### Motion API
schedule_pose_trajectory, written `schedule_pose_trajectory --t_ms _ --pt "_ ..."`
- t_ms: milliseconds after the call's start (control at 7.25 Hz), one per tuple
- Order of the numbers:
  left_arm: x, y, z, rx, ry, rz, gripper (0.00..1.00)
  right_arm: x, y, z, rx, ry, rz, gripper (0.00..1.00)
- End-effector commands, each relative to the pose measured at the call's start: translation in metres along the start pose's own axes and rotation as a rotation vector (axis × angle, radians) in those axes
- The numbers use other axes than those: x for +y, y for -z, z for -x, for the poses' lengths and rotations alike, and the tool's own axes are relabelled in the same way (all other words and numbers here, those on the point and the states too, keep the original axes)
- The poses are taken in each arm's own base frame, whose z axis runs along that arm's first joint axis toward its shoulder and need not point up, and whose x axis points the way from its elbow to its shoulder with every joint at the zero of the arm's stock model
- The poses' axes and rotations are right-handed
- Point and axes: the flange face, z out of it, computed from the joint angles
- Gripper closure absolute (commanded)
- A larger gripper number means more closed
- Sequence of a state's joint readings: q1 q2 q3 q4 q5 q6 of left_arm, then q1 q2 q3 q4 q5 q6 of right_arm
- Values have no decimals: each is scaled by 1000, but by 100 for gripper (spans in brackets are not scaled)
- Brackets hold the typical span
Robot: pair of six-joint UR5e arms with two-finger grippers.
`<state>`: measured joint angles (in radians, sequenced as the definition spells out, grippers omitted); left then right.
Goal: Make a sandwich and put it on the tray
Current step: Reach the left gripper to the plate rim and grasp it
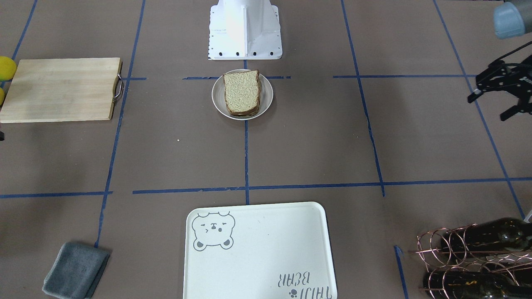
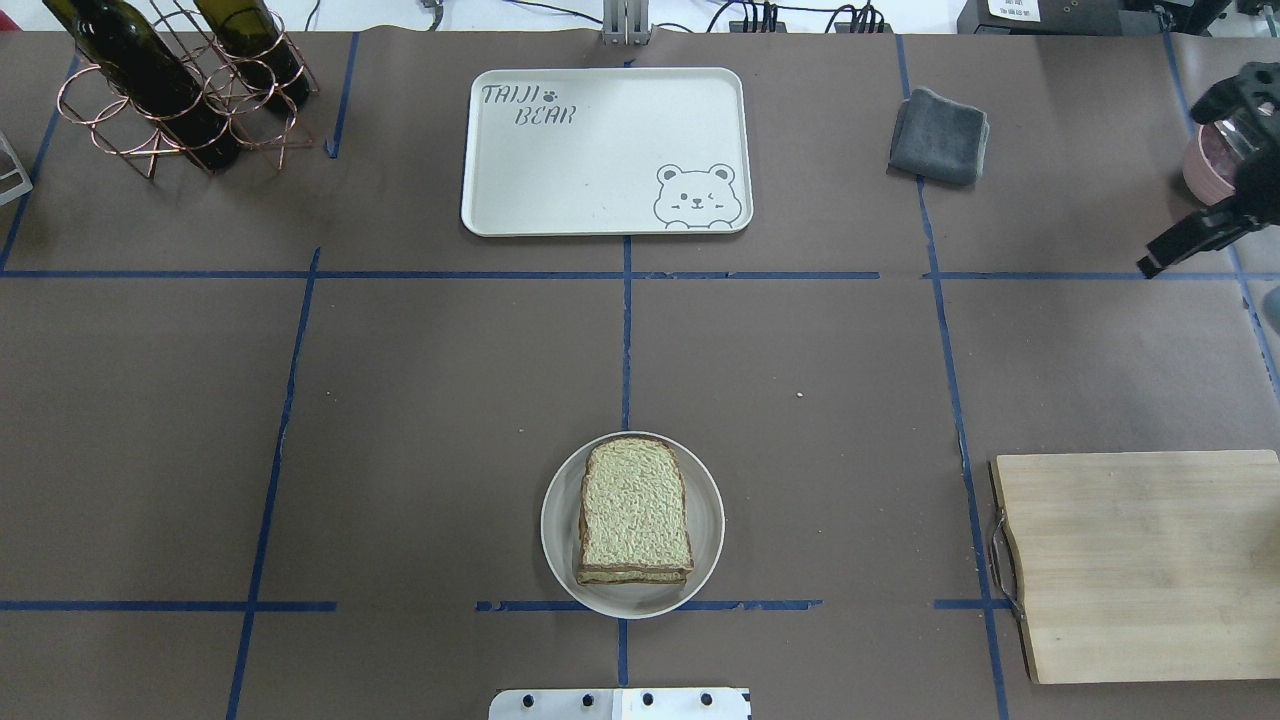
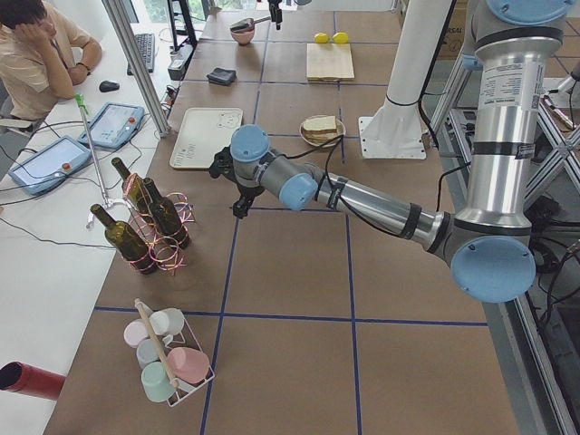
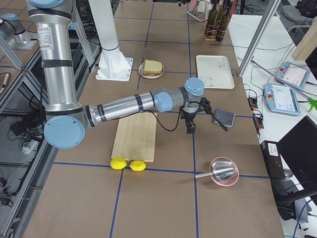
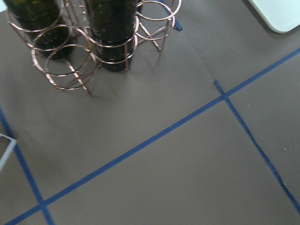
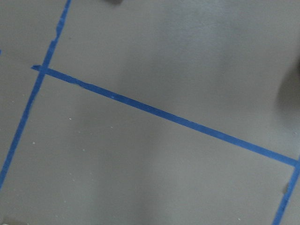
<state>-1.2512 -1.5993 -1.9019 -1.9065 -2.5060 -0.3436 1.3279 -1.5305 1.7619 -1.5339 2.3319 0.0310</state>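
Note:
The sandwich (image 2: 635, 515) is a stack of speckled tan bread slices with dark crusts on a small round white plate (image 2: 705, 520), near the robot base. It also shows in the front view (image 1: 242, 92). No egg shows. The off-white bear tray (image 2: 600, 150) lies bare at the far middle of the table. It also shows in the front view (image 1: 257, 249). My left gripper (image 1: 488, 108) hovers open and empty far off to the left side, near the wine rack. My right gripper (image 2: 1170, 190) hovers open and empty at the right edge. Both are far from the sandwich.
A wooden board with a metal handle (image 2: 1140, 560) lies at the near right. A grey cloth (image 2: 940, 135) lies right of the tray. A copper wine rack with bottles (image 2: 170, 90) stands at the far left. A pink bowl (image 2: 1205, 165) sits at the far right. Lemons (image 1: 6, 68) lie beside the board.

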Motion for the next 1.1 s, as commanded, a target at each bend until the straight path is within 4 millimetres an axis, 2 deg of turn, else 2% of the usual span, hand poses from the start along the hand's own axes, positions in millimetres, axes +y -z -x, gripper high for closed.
schedule_pose_trajectory --t_ms 0,138,276,552,690,966 --pt "13 -54 -103 107 136 23 0 79 22 -84 24 -44 -18 0" --pt "26 -80 -146 138 167 31 0 113 24 -108 30 -71 -18 0" --pt "40 -109 -186 173 214 43 0 136 23 -117 15 -99 -22 0" --pt "61 -177 -284 204 313 14 3 138 22 -116 -2 -102 -25 0" --pt "70 -208 -321 207 377 14 14 139 21 -116 -2 -101 -24 0" --pt "73 -262 -366 191 478 -4 39 138 22 -115 -2 -101 -26 0"
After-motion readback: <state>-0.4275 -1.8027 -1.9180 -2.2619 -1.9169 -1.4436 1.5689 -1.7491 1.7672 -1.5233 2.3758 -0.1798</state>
